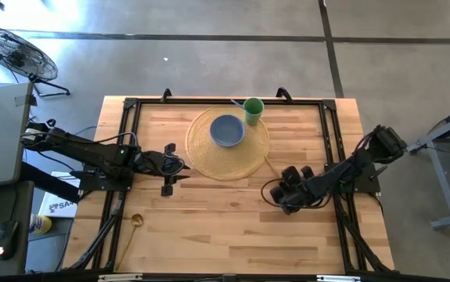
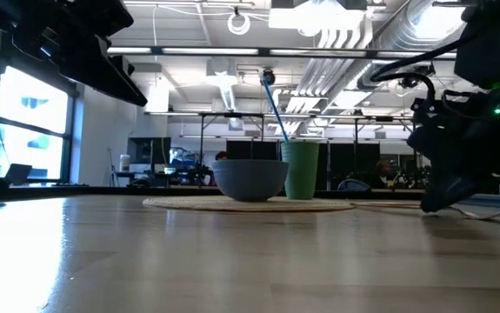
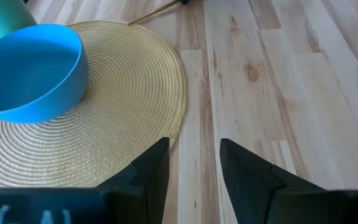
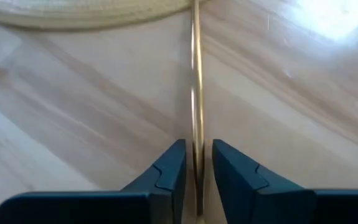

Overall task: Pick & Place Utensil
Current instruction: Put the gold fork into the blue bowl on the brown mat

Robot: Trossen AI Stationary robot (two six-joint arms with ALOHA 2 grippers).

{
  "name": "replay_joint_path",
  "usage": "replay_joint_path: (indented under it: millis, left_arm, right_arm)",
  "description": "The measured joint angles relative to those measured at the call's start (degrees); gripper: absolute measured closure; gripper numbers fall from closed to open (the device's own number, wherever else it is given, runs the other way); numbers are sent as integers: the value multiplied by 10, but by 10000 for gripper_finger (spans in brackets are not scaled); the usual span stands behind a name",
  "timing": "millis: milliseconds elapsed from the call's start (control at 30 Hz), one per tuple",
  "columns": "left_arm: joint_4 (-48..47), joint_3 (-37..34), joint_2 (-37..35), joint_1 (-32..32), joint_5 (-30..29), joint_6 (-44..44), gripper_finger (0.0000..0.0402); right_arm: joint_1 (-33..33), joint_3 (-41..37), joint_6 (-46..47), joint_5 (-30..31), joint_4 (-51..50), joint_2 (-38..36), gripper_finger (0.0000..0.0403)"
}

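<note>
Right hand (image 4: 195, 180) has the gold utensil (image 4: 195, 93) between its part-open fingers.

bare wood across the near table (image 1: 232, 227), blue bowl (image 1: 227, 130) and green cup (image 1: 253, 110) crowding the far woven mat (image 1: 209, 160), small gold spoon (image 1: 136, 222) near left edge

Grey concrete floor (image 1: 209, 47), floor fan (image 1: 13, 51), ceiling ducts (image 2: 363, 39).

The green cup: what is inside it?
A thin blue stick rises slanted out of the green cup. Its lower end and anything else inside are hidden by the cup's wall.
</note>
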Motion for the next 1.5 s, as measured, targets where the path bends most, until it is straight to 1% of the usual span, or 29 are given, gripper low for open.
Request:
replay_joint_path:
  millis: [100, 200, 300, 433, 533, 633, 833, 967, 1133, 1300, 1400, 1500]
  left_arm:
    - [2, 0, 0, 0, 0, 0, 263]
    - [2, 0, 0, 0, -1, 0, 263]
    - [2, 0, 0, 0, -1, 0, 263]
    - [2, 0, 0, 0, -2, 0, 263]
    - [2, 0, 0, 0, -2, 0, 263]
    - [2, 0, 0, 0, -2, 0, 263]
    - [2, 0, -7, 0, -2, 0, 263]
    - [2, 0, -21, 0, -2, 0, 263]
    - [6, -3, -48, 0, -4, 18, 263]
    - [42, -38, -76, 0, -8, 30, 263]
    - [77, -61, -84, 0, -8, 30, 263]
    - [100, -73, -84, 0, -8, 28, 263]
  right_arm:
    - [-3, -18, -27, 28, 51, -1, 332]
    - [-14, -47, -48, 34, 106, -2, 338]
    - [-19, -76, -50, 53, 154, -3, 345]
    - [-18, -104, -57, 86, 202, -3, 359]
    - [-18, -116, -95, 99, 234, -2, 373]
    - [-19, -118, -113, 105, 241, -2, 383]
    - [-19, -118, -115, 113, 239, -2, 376]
    - [-19, -101, -132, 115, 221, -15, 381]
    - [-19, -47, -228, 140, 222, -48, 386]
    - [-29, 24, -351, 189, 241, -51, 381]
    - [-56, 58, -448, 193, 293, -39, 386]
    - [-99, 78, -540, 176, 369, -19, 386]
